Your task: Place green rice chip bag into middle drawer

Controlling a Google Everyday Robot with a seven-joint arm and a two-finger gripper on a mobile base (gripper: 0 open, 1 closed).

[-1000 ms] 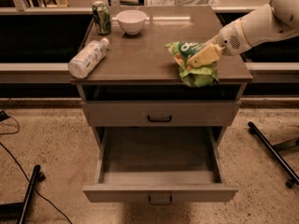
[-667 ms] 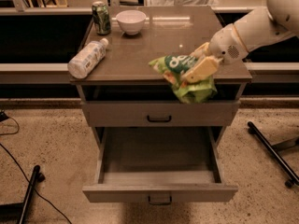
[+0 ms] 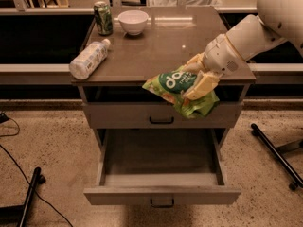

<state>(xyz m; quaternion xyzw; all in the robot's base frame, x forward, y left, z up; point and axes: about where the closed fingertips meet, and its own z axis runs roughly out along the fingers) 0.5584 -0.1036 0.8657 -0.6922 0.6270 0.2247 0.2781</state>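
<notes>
The gripper (image 3: 198, 83), clamped on the green rice chip bag (image 3: 171, 82), has pulled it off the cabinet top (image 3: 161, 46), above the open middle drawer (image 3: 161, 162).

Gripper (image 3: 195, 77) holds crumpled green bag (image 3: 171, 82) above pulled-out drawer (image 3: 162, 195).

We're seeing what looks like a robot test lab: speckled bare floor (image 3: 57, 141), loose cable (image 3: 21, 161) trailing over it, black stand legs (image 3: 29, 200), a lone grey drawer cabinet (image 3: 161, 56). The gripper (image 3: 195, 77) is hanging at the cabinet's front edge, clutching the green rice chip bag (image 3: 173, 85).
</notes>
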